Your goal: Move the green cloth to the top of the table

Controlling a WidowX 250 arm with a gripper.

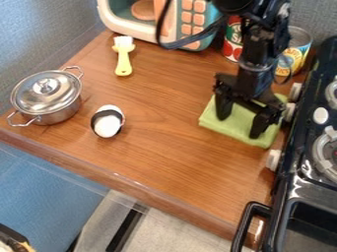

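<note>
The black gripper [241, 121] hangs over the green cloth [230, 127] at the right side of the wooden table [158, 162]. Its two fingers are spread apart, with green fabric visible between them, and their tips are at or just above the cloth. Folded flat, the cloth lies beside the stove's knobs. The gripper body covers part of its upper middle.
A lidded metal pot [49, 98] stands at the left, near an egg-like object [107, 121] with a black band. Farther back are a yellow brush [123, 56], a toy microwave [187, 22] and two cans [233, 39]. The black stove [316, 147] borders the right side.
</note>
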